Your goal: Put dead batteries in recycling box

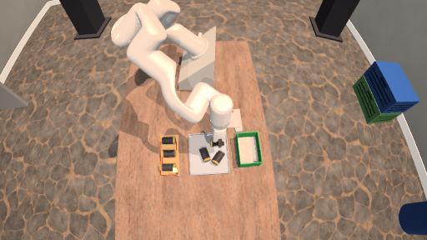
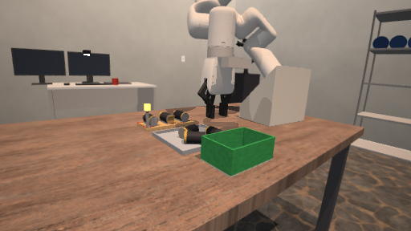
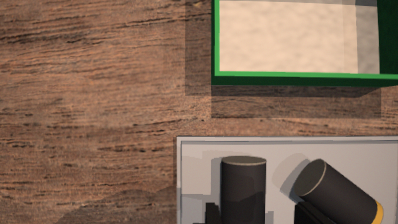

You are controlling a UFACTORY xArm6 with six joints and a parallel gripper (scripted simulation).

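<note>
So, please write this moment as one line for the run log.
gripper: open, holds nothing, above grey tray | tray: loose batteries | holder: three batteries, bulb lit | green box: upright, no batteries inside

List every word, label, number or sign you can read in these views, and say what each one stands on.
None can be read.
Battery holder: any polarity marks are too small to make out.
Batteries on the grey tray: plain dark casings with yellow bands, no print visible.
Green recycling box: no label.
Monitors: dark, nothing legible.
</note>
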